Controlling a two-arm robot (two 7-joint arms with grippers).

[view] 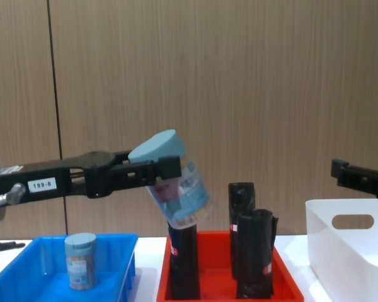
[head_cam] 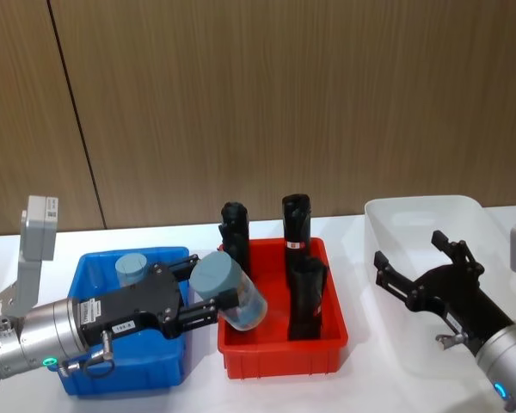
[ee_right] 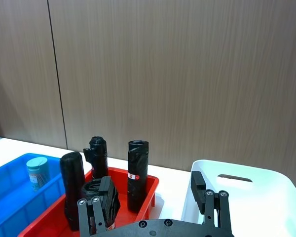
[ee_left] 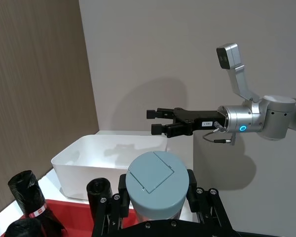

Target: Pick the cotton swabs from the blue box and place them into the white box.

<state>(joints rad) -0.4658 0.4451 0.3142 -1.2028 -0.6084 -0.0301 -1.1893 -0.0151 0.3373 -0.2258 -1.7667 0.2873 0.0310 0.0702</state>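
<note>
Left tool (head_cam: 208, 305) clamped on a cotton swabs jar (head_cam: 230, 292). The jar is tilted and held high, likely to clear the black rolls (head_cam: 297, 225) in the red tray (head_cam: 275, 360) just ahead of it. Second jar (head_cam: 131, 268) stands in the blue box (head_cam: 168, 379), below and behind that tool. Right tool (head_cam: 408, 249) is spread wide and empty above the white box (head_cam: 421, 205). Looks staged for a handover.

One grey-lidded swab jar (view: 176, 182) hangs tilted aloft; another jar (view: 80, 261) stands upright in the blue box (view: 123, 264).
</note>
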